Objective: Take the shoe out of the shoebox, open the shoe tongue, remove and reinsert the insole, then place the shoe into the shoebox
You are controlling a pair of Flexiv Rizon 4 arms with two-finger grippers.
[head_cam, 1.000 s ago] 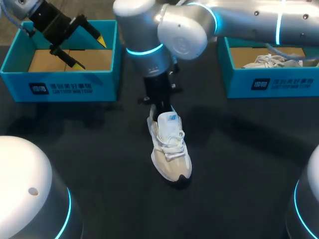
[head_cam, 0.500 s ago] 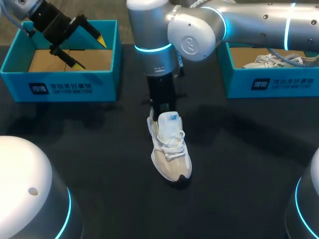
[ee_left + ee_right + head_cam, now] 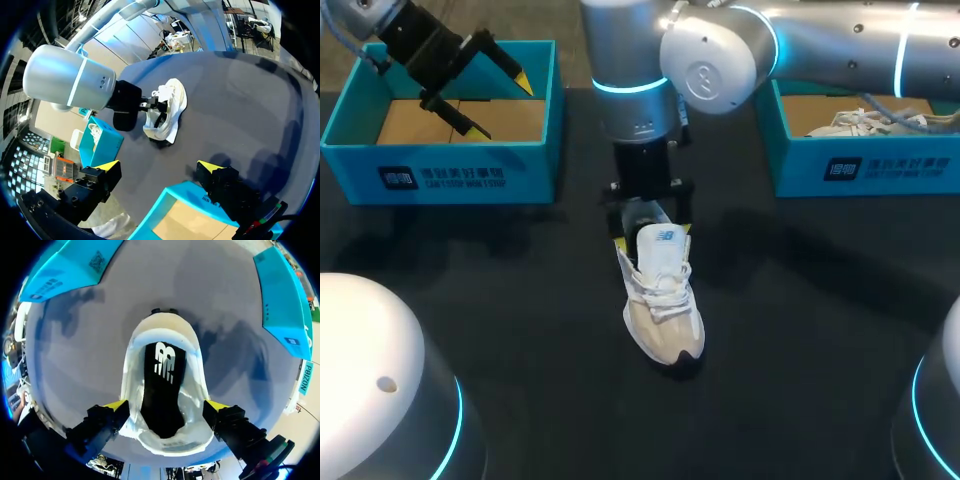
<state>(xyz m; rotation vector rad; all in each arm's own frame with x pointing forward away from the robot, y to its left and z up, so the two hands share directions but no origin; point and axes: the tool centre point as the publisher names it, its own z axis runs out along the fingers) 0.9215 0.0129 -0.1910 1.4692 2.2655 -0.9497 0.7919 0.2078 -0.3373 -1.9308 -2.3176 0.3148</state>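
Risen off the heel, right gripper [image 3: 652,237] straddles the shoe [image 3: 663,305], fingers spread; insole [image 3: 162,390] looks seated, boxing likely next; left gripper [image 3: 500,105] hangs spread over the far-left shoebox [image 3: 440,175].

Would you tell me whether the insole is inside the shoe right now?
In: the right wrist view shows the black insole lying inside the white shoe.
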